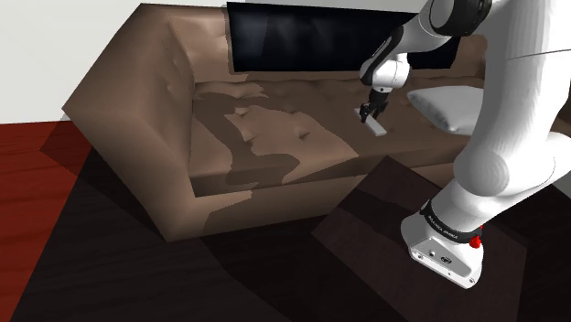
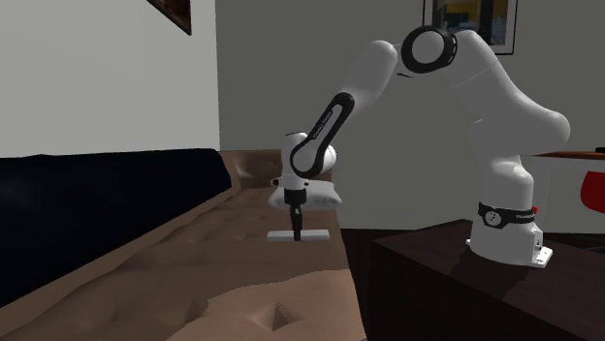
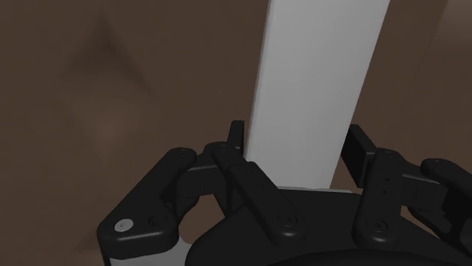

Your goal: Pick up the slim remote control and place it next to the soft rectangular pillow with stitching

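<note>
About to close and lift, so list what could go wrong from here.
1. The remote sits roughly centred between the open fingers, but closing may still shove it across the sofa seat.
2. It lies flat and thin on the seat, so the grip could be shallow and slip.
3. The pillow is close; placing might nudge it.

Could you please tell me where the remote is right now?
The remote lies on the sofa seat directly under the gripper, whose open fingers straddle it; the white pillow sits just to its right in the shoulder view.
</note>
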